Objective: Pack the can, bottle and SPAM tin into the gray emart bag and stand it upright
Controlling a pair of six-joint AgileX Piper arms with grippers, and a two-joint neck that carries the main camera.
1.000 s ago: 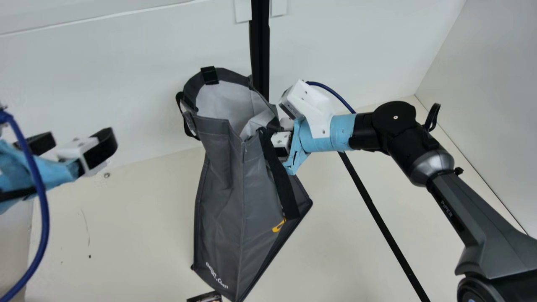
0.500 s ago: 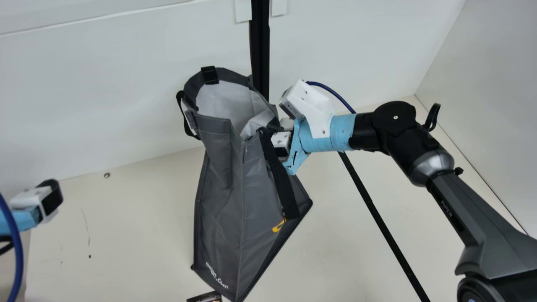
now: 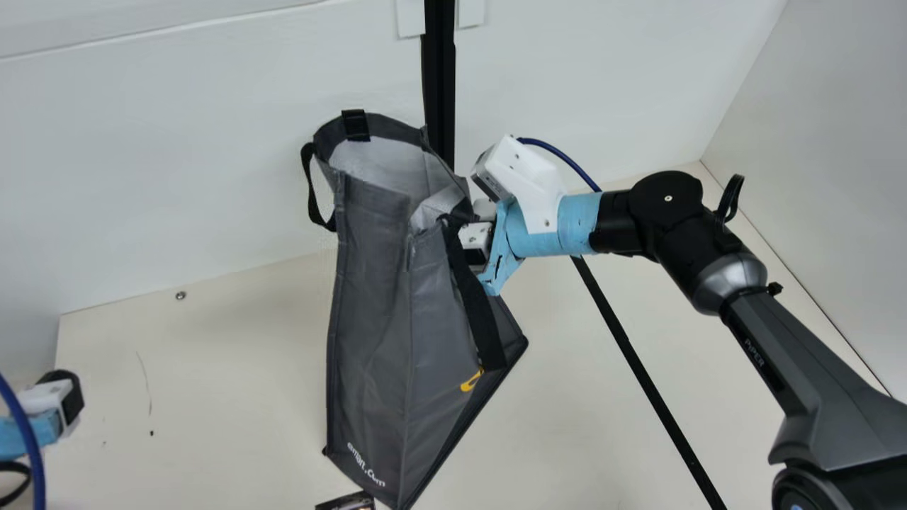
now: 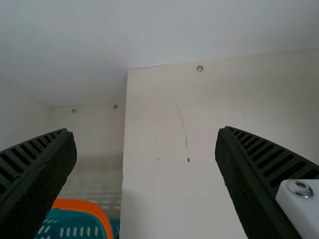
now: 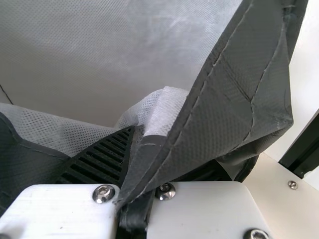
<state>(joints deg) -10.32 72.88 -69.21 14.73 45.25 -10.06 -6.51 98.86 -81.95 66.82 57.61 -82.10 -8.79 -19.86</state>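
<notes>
Main view: see gray emart bag (image 3: 375, 319) upright, open-mouthed on bench (image 3: 227, 382). Can't identify dark item (image 3: 347, 501) just outside bag's base; likely left to pack. Can't confirm can, bottle or SPAM tin inside bag.

Left wrist view: note left gripper (image 4: 146, 132), fingers spread, well apart from bag.

Right wrist view: see right gripper (image 5: 144, 159), fingers pinching bag's rim; judge standing achieved, with support.

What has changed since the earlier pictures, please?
The left gripper has moved down and farther left in the main view, away from the gray emart bag. The bag's rim and handle on that side shifted slightly upward, straightening a fold. The right gripper stayed clamped on the rim.
</notes>
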